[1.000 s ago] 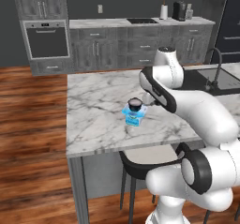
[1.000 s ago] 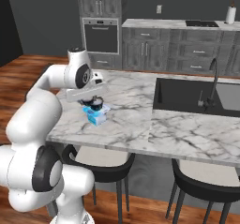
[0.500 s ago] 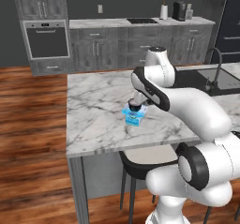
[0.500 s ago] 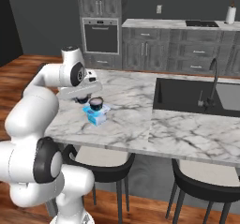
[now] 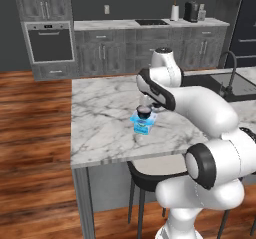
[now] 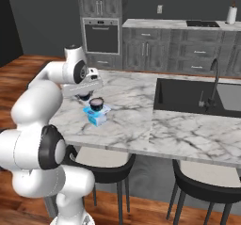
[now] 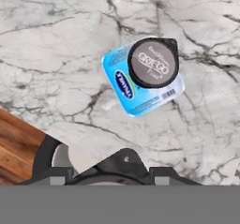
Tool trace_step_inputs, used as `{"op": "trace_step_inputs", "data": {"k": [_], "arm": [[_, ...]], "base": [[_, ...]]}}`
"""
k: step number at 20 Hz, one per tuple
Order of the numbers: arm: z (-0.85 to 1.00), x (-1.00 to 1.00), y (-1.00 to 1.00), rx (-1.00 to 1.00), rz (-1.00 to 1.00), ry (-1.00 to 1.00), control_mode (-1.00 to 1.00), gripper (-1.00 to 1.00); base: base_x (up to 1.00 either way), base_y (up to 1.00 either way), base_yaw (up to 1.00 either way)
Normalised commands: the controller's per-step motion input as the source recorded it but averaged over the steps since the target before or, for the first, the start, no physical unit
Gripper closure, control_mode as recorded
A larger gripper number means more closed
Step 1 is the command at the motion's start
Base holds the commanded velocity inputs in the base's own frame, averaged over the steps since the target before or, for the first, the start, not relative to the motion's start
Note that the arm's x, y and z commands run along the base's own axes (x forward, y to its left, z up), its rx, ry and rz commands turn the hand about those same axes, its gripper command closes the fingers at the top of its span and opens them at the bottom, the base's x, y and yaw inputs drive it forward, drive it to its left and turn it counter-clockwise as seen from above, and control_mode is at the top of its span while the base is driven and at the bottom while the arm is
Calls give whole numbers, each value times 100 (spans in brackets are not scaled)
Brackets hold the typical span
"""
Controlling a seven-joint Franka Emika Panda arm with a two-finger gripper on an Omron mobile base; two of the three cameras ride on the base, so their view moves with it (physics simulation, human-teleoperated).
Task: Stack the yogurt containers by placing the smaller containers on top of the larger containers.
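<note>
The light-blue tub stands on the marble counter near its front edge. A dark round cup with a pale lid rests on top of the tub. In the hand view the tub carries this cup toward one corner. My gripper hovers just left of the stack, low over the counter. It is shut on a small dark cup, which bulges between the finger tips. In the left base view my gripper sits directly behind the stack.
A sink with a dark faucet is sunk into the counter to the right. Black stools stand under the front edge, one showing below the hand. Wooden floor lies beyond the counter's left end.
The arm's upper links have swung over the counter and the hand has shifted a little beside the tub. The tub and the cup on it have not moved.
</note>
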Motion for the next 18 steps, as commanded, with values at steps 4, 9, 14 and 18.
{"op": "trace_step_inputs", "data": {"k": [4, 9, 14, 18], "arm": [[0, 24, 0, 3, 0, 0, -100, 100], [0, 20, 0, 2, 0, 0, -100, 100], [0, 17, 0, 0, 0, 0, -100, 100], [-6, 19, 0, 0, 0, 1, -100, 100]], "base": [[0, 0, 0], [0, 0, 0], [0, 0, 0], [0, 0, 0]]}}
